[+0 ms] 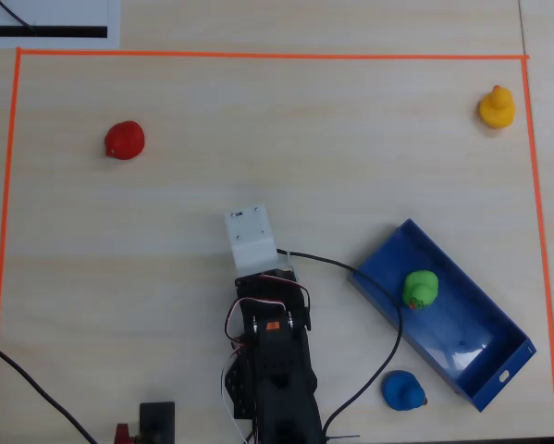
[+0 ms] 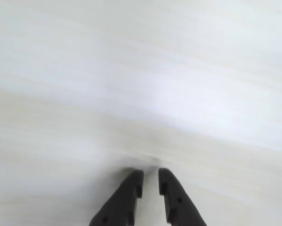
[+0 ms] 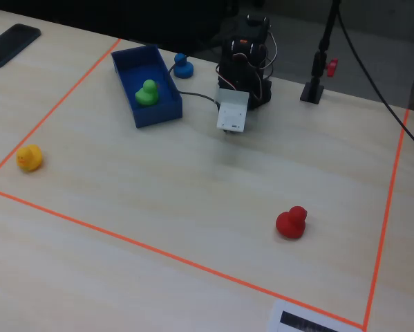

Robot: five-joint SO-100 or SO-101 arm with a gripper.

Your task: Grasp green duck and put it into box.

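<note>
The green duck [image 1: 421, 289] sits inside the box [image 1: 480, 356], near the end closest to the arm in the overhead view; in the fixed view it [image 3: 147, 93] rests toward the near end of the box [image 3: 128, 69]. The gripper [image 2: 150, 176] is well apart from it, hanging over bare table [image 2: 141, 84] with its fingers [image 2: 129, 194] nearly together and nothing between them. A blue duck [image 1: 404, 389] lies just outside the box, a yellow duck [image 1: 497, 107] and a red duck [image 1: 125, 140] far off.
</note>
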